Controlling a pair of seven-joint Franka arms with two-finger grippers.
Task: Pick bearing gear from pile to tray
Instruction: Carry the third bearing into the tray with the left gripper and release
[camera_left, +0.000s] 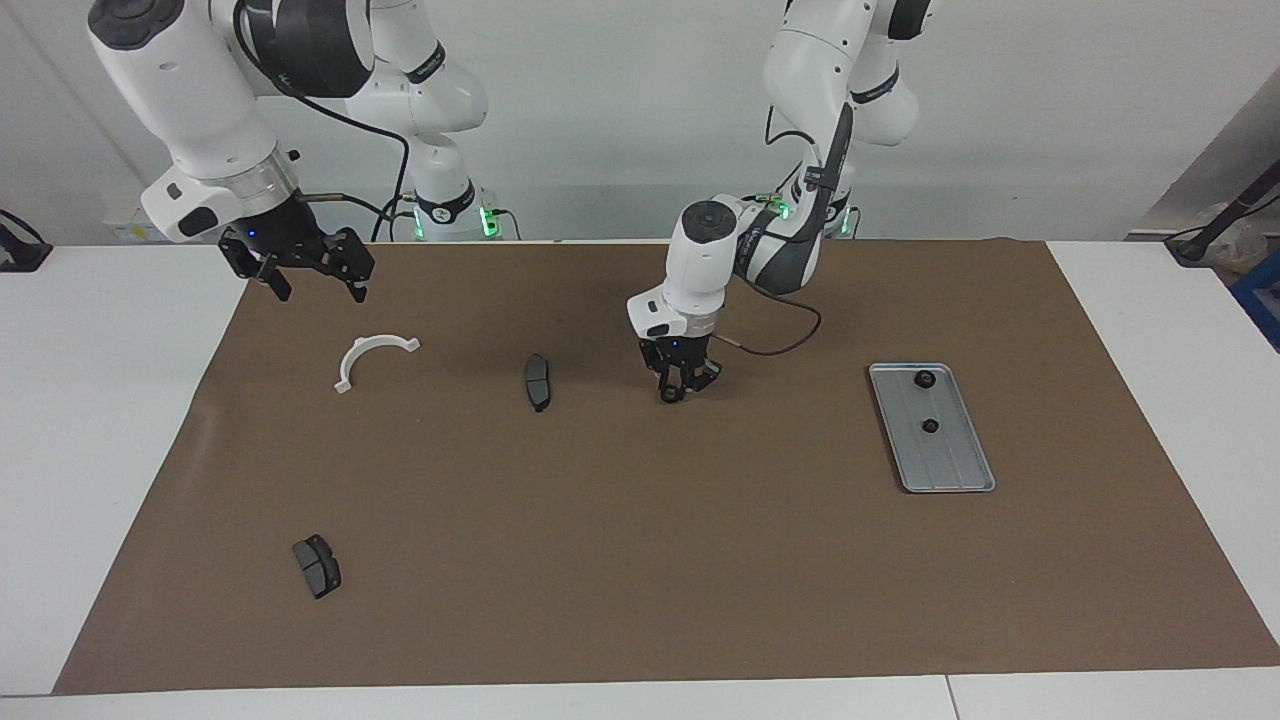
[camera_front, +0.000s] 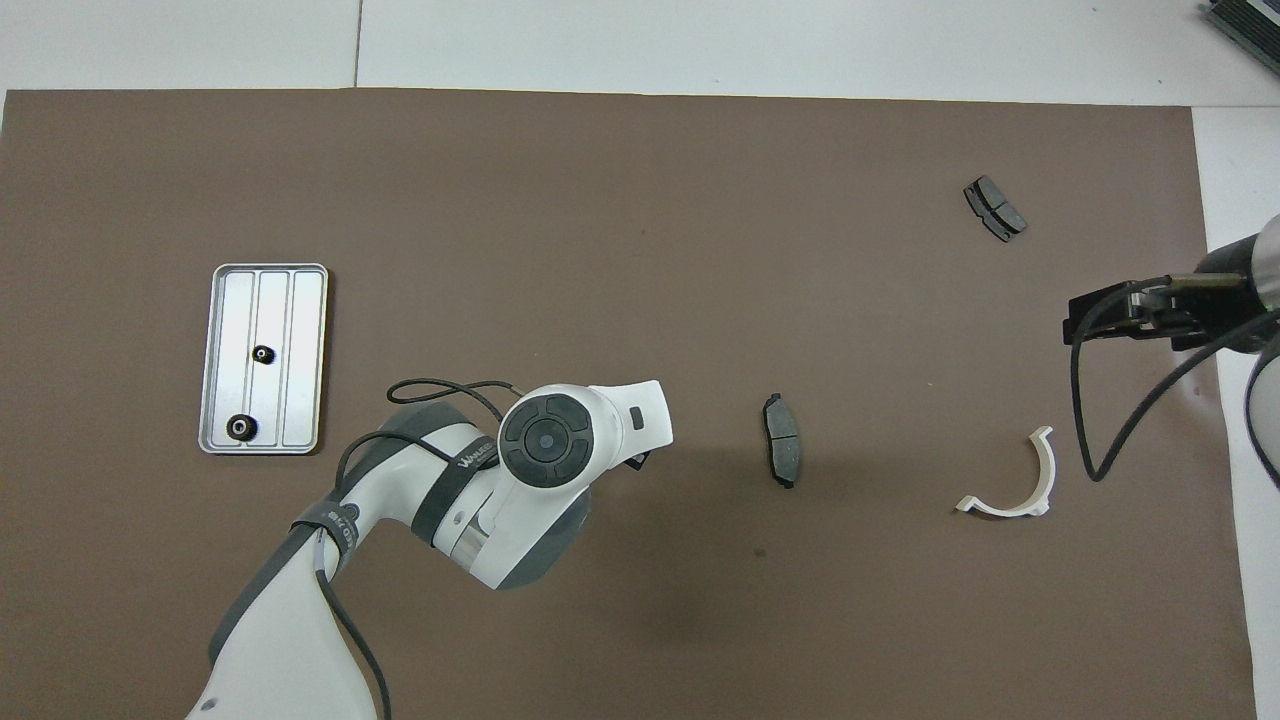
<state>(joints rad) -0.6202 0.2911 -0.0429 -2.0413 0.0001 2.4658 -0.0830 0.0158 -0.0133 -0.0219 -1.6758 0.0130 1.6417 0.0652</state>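
Observation:
My left gripper (camera_left: 670, 393) hangs low over the middle of the brown mat (camera_left: 640, 560), shut on a small black bearing gear at its fingertips. From overhead its own wrist (camera_front: 548, 440) hides it. The silvery tray (camera_left: 948, 470) (camera_front: 303, 350) lies toward the left arm's end and holds two black gears (camera_left: 925, 379) (camera_left: 929, 426) (camera_front: 240, 427) (camera_front: 263, 354). Of the pile, two dark brake pads (camera_left: 537, 381) (camera_left: 316, 565) and a white half-ring bracket (camera_left: 362, 349) lie scattered. My right gripper (camera_left: 312, 284) (camera_front: 1080, 320) waits open, raised over the mat's edge by the bracket.
The brake pads (camera_front: 782, 439) (camera_front: 994, 208) and the bracket (camera_front: 1048, 470) lie well apart on the mat. White tabletop (camera_left: 110, 420) borders the mat. A black cable (camera_left: 775, 345) loops from the left wrist above the mat.

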